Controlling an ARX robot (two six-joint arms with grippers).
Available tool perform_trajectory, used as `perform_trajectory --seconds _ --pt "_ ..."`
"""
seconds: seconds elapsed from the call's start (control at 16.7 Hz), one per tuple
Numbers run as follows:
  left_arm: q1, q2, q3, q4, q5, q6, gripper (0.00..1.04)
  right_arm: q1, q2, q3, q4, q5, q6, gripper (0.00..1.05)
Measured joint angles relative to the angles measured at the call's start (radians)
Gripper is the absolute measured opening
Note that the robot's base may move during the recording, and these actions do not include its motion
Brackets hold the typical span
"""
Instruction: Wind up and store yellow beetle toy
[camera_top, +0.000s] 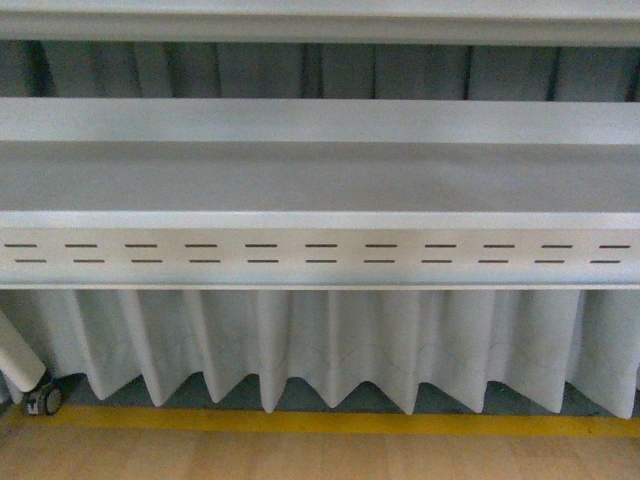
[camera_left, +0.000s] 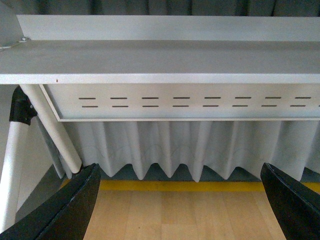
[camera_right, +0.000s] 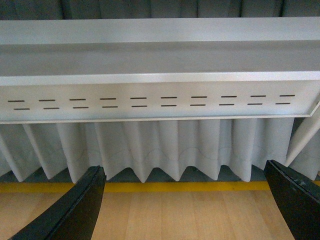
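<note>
Front view, entry one: long pale grey metal surface (camera_top: 320, 180), nothing resting on it from left edge to right edge. A slotted front panel (camera_top: 320, 253) runs under its near edge, with a pleated white curtain (camera_top: 330, 340) beneath.

Entry two: yellow beetle toy, which we find in no view.

Entry three: left claw (camera_left: 180, 170), black fingers wide apart, holding nothing.

Entry four: right claw (camera_right: 185, 170), likewise apart and unladen.

Step, as we judge it: none begun, winding not yet started. The next move calls for locating the toy before any reach.

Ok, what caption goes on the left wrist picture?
Left gripper open, facing a grey table, white curtain and yellow floor line.
</note>
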Motion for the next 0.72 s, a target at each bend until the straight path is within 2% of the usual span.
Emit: perform_trajectory --seconds 0.72 --pt "0.000 0.000 0.000 0.000 0.000 0.000 0.98 0.000 0.000 0.000 0.000 0.000 0.000 0.98"
